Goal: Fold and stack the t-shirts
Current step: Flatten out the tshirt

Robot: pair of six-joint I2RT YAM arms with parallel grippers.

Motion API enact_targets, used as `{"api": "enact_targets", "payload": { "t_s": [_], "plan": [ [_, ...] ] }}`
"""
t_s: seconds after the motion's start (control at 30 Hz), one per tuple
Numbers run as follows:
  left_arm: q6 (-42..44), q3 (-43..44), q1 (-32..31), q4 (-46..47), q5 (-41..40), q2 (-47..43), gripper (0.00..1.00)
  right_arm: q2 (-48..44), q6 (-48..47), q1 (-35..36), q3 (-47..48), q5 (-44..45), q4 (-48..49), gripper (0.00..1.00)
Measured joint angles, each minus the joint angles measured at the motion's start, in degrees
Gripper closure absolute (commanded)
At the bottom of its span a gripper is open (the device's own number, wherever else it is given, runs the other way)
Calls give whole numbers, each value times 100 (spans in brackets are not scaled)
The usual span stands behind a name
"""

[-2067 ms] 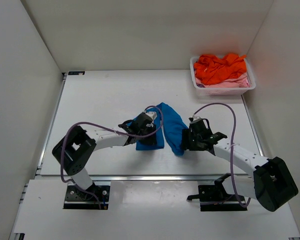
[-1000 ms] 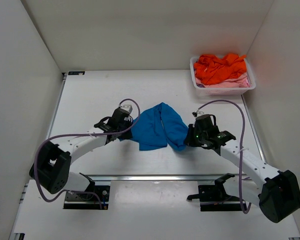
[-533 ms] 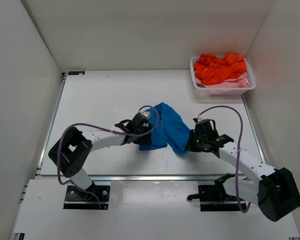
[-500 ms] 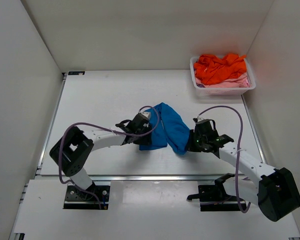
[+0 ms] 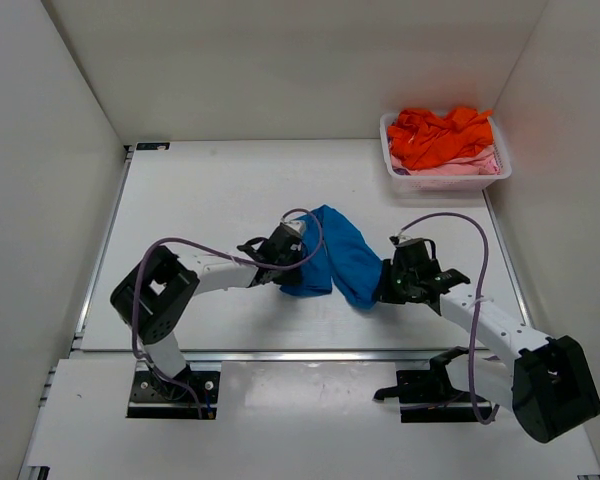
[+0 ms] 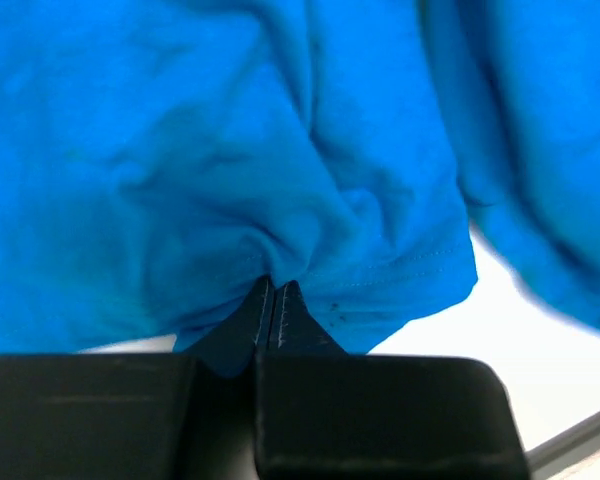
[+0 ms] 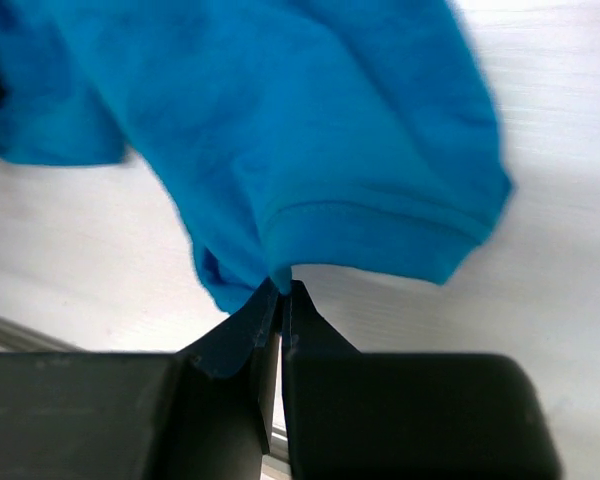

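Note:
A bright blue t-shirt (image 5: 335,257) lies bunched in the middle of the table. My left gripper (image 5: 292,257) is shut on its left edge; in the left wrist view the jaws (image 6: 272,290) pinch a fold of the blue cloth (image 6: 230,170). My right gripper (image 5: 384,283) is shut on the shirt's right lower edge; in the right wrist view the jaws (image 7: 280,285) pinch the cloth beside a hemmed sleeve (image 7: 370,225). An orange t-shirt (image 5: 440,135) lies over a pale pink one (image 5: 460,167) in the basket.
The white lattice basket (image 5: 446,180) stands at the back right corner. White walls enclose the table on the left, back and right. The table's metal front rail (image 5: 300,352) runs just behind the arm bases.
The left gripper swung left a second ago, then came back right and has just shut on the blue cloth. The right gripper has shifted only slightly.

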Motion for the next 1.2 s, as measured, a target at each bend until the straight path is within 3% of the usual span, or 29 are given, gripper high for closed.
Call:
{"api": "enact_targets", "payload": {
  "t_s": [0.17, 0.33, 0.43, 0.77, 0.97, 1.2],
  "plan": [
    [573, -431, 588, -649, -170, -713, 100, -225, -417, -811, 2, -151, -278, 100],
    [1209, -855, 2173, -1296, -511, -2129, 100, -643, -863, -1897, 116, -214, -629, 100],
    [1482, -868, 2868, -1484, -855, -2695, 100, -662, -992, -2124, 284, -133, -815, 100],
    [1733, -433, 3388, -2063, -1427, -3604, 100, -1593, -1126, -3117, 1034, -83, -1231, 100],
    [1915, 479, 3504, -2039, -1762, -4533, 100, -2262, -1143, -3353, 1685, 144, -1154, 100],
    [2061, 1364, 3327, -2218, -2017, -4977, 100, -2511, -1215, -3294, 2653, 581, -1202, 100]
  ]
}}
